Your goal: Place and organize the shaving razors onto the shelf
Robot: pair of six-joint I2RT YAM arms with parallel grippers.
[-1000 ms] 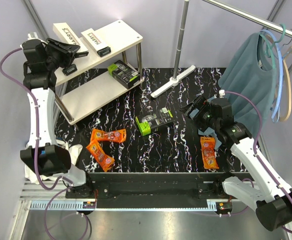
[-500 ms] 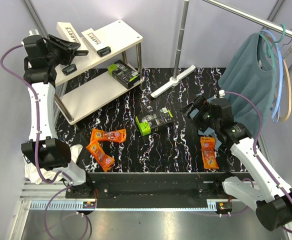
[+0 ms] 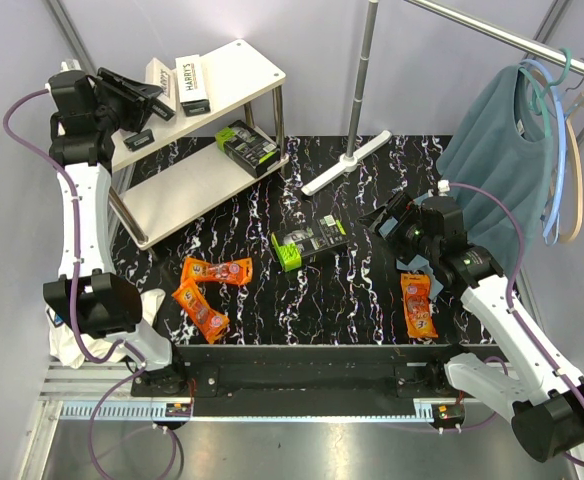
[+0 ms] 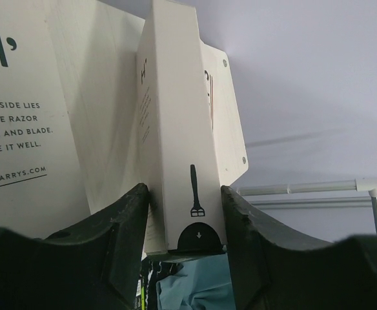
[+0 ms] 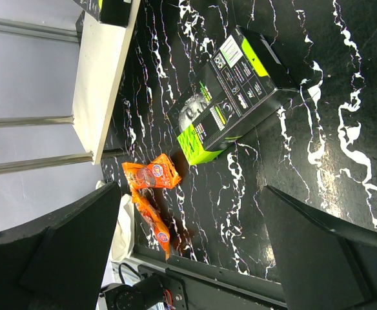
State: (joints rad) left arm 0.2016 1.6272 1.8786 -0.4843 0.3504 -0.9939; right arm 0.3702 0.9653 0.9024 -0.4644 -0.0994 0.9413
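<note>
The shelf [image 3: 242, 60] stands at the back left. Two white HARRY'S boxes lie side by side on its top board. My left gripper [image 3: 154, 100] is around the black end of the left box [image 3: 160, 80]. In the left wrist view this box [image 4: 175, 129] stands on edge between my fingers, with the other box [image 4: 27, 116] beside it. A black-and-lime pack [image 3: 247, 143] lies on the lower board, and another [image 3: 309, 245] lies mid-table. Orange packets lie at front left [image 3: 217, 270] [image 3: 200, 308] and front right [image 3: 418, 305]. My right gripper [image 3: 404, 235] is open and empty above the table.
The black end of a third HARRY'S box shows at the top board's near edge. The white T-shaped rack foot [image 3: 347, 163] and its pole [image 3: 367, 60] stand behind the centre. A teal garment [image 3: 497, 150] hangs at the right. A white cloth [image 3: 152, 300] lies off the table's left edge.
Two HARRY'S boxes have turned on the top board, now side by side. The left gripper has opened a little around one. The right arm has not moved.
</note>
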